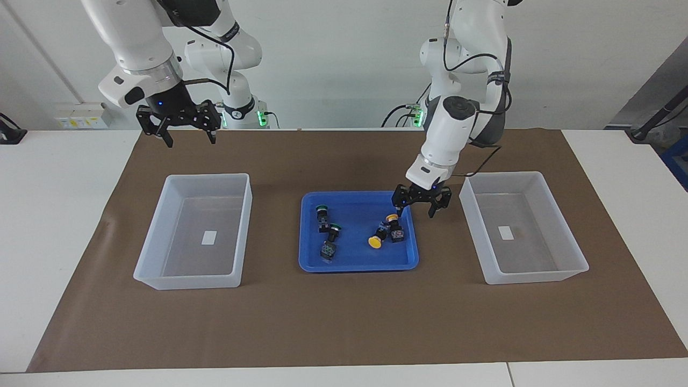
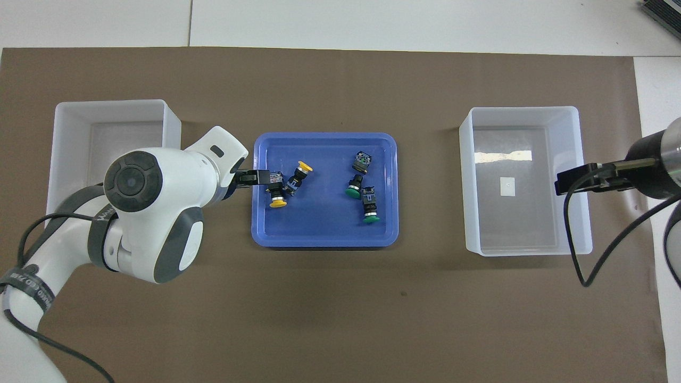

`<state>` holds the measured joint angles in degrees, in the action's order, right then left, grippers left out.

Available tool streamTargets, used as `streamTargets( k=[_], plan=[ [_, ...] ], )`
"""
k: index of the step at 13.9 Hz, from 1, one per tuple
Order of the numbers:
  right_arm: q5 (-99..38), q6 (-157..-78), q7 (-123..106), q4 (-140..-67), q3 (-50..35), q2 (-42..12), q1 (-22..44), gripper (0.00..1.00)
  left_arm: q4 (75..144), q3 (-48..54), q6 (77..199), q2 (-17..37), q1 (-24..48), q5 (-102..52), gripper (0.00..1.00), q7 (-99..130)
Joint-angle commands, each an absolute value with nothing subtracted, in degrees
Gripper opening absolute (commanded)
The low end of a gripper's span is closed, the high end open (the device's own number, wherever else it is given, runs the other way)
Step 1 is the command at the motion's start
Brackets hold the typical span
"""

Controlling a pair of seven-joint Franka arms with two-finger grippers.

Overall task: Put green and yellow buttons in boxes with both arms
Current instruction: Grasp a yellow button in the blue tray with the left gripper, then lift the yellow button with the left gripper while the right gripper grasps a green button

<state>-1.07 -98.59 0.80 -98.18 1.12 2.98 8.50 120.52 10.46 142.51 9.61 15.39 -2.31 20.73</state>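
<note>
Two yellow buttons (image 1: 375,242) (image 2: 277,202) and two green buttons (image 1: 334,227) (image 2: 371,217) lie loose in the blue tray (image 1: 357,266) (image 2: 324,242) at the middle of the mat. The yellow ones are at the left arm's end of the tray, the green ones at the right arm's end. My left gripper (image 1: 415,209) (image 2: 255,178) hangs open low over the tray's rim, just above the yellow pair and holding nothing. My right gripper (image 1: 191,141) (image 2: 572,181) is open and empty, raised high over the outer wall of its box.
Two translucent white boxes flank the tray, one (image 1: 188,282) (image 2: 526,250) toward the right arm's end and one (image 1: 532,277) (image 2: 111,106) toward the left arm's end. Each holds only a small white label. A brown mat covers the table.
</note>
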Motion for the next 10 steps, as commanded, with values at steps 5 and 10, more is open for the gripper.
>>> streamTargets(
  k=[5,10],
  plan=[
    [-2.63,-116.35,8.08,-106.96,0.88,-4.73,18.10,1.00,122.52,9.58,144.58,11.86,19.59,-3.08,1.00,21.00],
    [-8.16,-128.12,8.35,-111.96,0.88,-9.67,22.14,1.00,122.61,9.58,146.86,13.62,20.74,-3.08,0.93,23.99]
  ],
)
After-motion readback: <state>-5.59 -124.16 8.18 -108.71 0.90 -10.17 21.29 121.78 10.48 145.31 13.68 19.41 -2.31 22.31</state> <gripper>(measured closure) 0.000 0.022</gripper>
